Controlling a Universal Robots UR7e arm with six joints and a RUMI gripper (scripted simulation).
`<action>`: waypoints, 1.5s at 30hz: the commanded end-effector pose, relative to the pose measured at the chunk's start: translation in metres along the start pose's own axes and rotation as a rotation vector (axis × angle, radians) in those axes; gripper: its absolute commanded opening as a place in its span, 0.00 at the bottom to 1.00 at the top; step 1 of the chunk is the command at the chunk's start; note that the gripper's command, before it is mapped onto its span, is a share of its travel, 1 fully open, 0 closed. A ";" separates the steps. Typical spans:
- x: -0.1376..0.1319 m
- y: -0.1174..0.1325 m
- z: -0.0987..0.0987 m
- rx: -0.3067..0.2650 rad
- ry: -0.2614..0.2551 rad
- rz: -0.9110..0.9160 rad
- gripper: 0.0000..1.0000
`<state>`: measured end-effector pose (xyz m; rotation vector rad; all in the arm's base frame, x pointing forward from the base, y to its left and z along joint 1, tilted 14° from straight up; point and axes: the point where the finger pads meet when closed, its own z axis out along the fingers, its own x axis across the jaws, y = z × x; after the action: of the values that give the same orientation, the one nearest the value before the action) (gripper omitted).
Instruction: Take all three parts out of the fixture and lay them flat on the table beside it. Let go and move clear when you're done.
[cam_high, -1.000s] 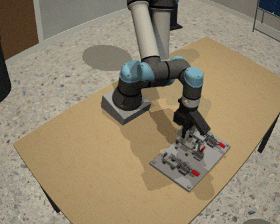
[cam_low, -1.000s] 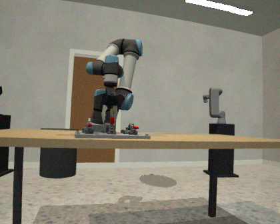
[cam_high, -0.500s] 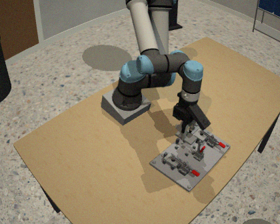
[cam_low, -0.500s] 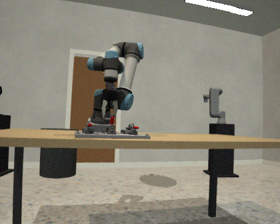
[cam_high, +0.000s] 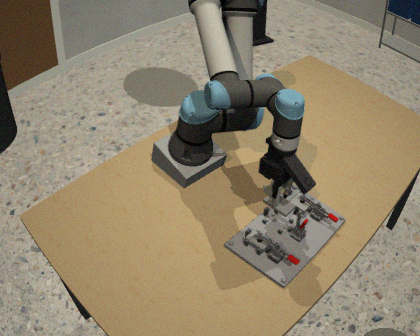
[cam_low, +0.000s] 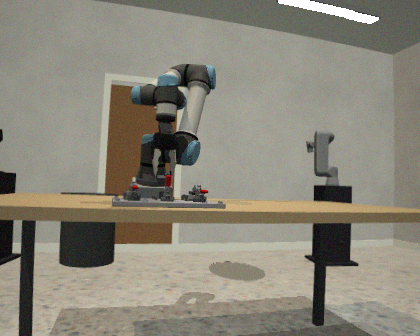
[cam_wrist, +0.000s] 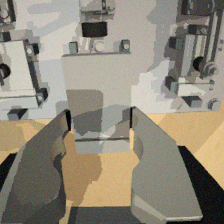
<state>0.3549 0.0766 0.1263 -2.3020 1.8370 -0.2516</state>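
The pincer (cam_high: 279, 194) (cam_low: 161, 175) (cam_wrist: 100, 109) was closed on the middle part (cam_high: 285, 204) (cam_wrist: 107, 75), gripping its near end across the width; its long axis pointed inward over the fixture (cam_high: 314, 241) (cam_low: 215, 204) (cam_wrist: 150, 97), with the bench (cam_high: 150, 240) (cam_low: 300, 210) (cam_wrist: 87, 182) on the nearer side.

Arm (cam_high: 216, 42) (cam_low: 195, 107) bent, claw (cam_high: 280, 194) (cam_low: 161, 174) (cam_wrist: 100, 109) pointing down (fingers apart, clamped firm).

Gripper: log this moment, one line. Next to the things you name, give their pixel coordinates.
gripper (cam_high: 280, 196) (cam_low: 164, 172) (cam_wrist: 100, 109): shut on middle part (cam_high: 285, 205) (cam_wrist: 100, 75) | left part (cam_wrist: 17, 70), right part (cam_high: 257, 243) (cam_wrist: 187, 56) in wrist view: in fixture (cam_high: 280, 272) (cam_low: 170, 203) (cam_wrist: 150, 90) | remaining: all three to lay flat
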 end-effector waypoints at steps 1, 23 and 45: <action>0.000 0.000 0.000 0.001 0.000 0.000 0.00; -0.002 0.000 0.000 0.001 0.000 0.000 0.00; -0.032 0.000 0.000 0.001 0.000 0.000 0.00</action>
<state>0.3495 0.1001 0.1259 -2.3019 1.8361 -0.2510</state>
